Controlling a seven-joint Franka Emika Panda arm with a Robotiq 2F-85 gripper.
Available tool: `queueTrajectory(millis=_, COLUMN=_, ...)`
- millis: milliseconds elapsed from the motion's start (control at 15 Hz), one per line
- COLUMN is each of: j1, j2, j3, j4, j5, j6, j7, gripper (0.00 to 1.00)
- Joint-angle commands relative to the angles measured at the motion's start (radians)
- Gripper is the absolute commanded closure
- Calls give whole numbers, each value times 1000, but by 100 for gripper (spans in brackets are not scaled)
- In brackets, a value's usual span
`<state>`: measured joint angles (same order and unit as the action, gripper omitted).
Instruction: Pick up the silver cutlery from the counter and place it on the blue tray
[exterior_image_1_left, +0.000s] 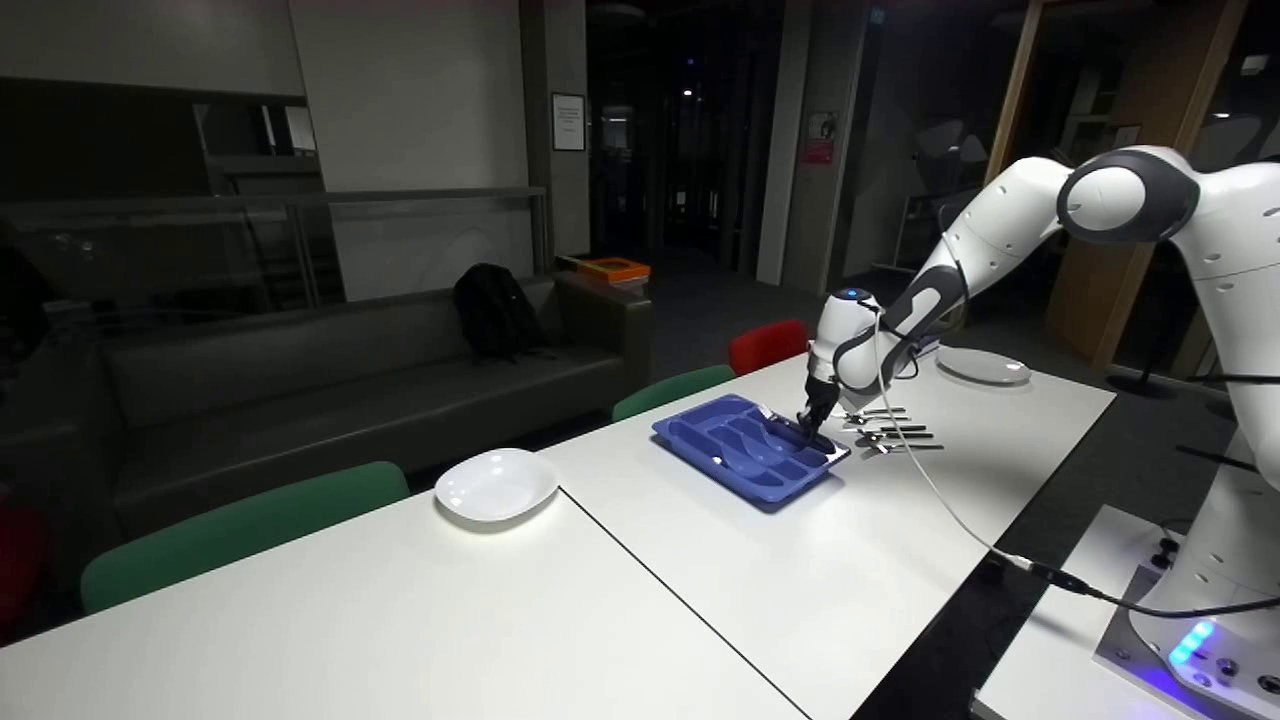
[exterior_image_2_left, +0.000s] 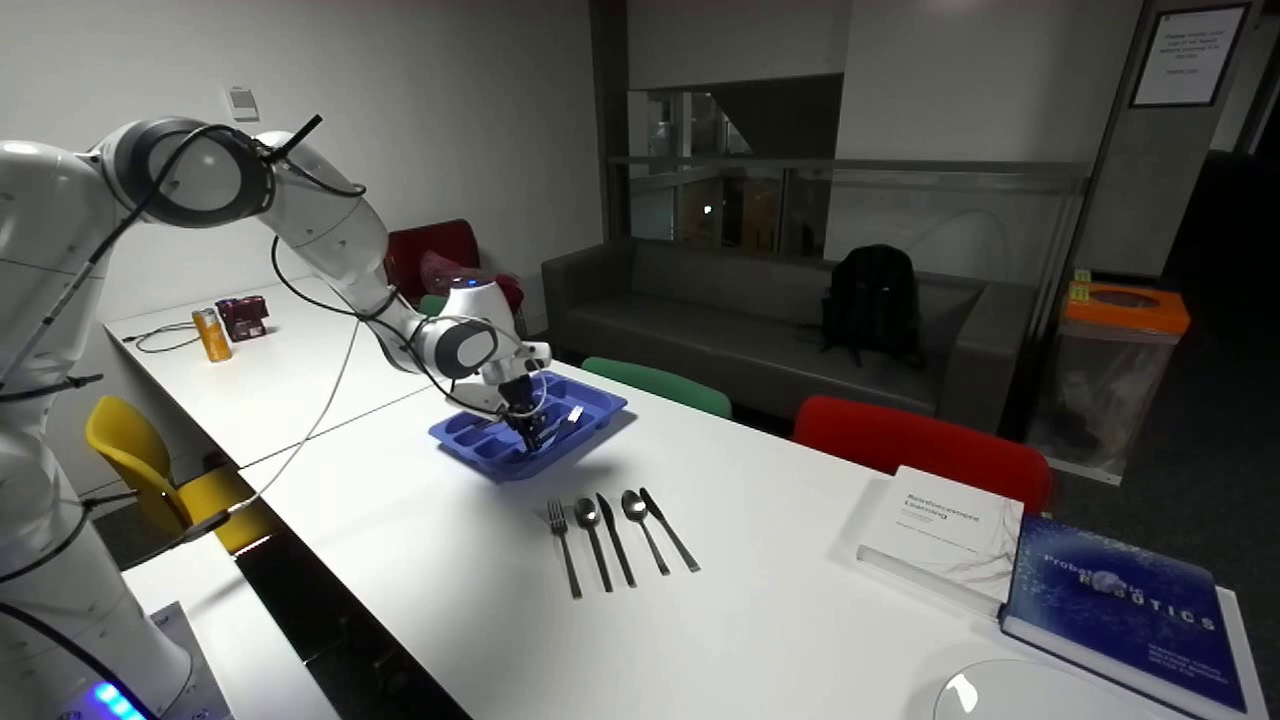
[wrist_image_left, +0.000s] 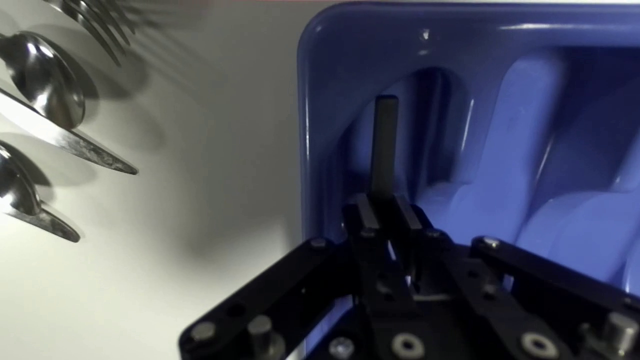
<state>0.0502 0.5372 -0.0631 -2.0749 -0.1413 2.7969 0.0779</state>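
Utensil (wrist_image_left: 384, 145) partly hidden by end effector (wrist_image_left: 387, 211), spoons (wrist_image_left: 47, 82) cropped left

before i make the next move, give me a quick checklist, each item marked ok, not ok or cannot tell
1. End effector gripping the utensil handle: ok, jaws shut on it.
2. Handle over the edge compartment of the blue tray: ok, as the wrist view shows.
3. Handle touching the compartment floor: cannot tell.
4. Pale utensil head in an exterior view belonging to that handle: cannot tell, the join is too small to see.
5. Counter cleared: not ok, a fork, two spoons and two knives lie there.
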Motion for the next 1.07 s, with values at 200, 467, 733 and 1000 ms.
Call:
queueTrajectory(millis=200, j1=0, j2=16, j3=-4, j4=27, j5=8, j6=-15, j7=-16, gripper=62)
queueTrajectory(millis=467, j1=2, j2=13, j3=-6, j4=25, j5=5, j6=-14, j7=-15, gripper=32)
queueTrajectory(millis=733, j1=4, j2=-7, j3=-10, j4=22, j5=2, j6=-11, j7=-15, gripper=4)
queueTrajectory(millis=1000, j1=6, j2=-51, j3=-16, j4=24, j5=-4, j6=-5, j7=-12, gripper=0)
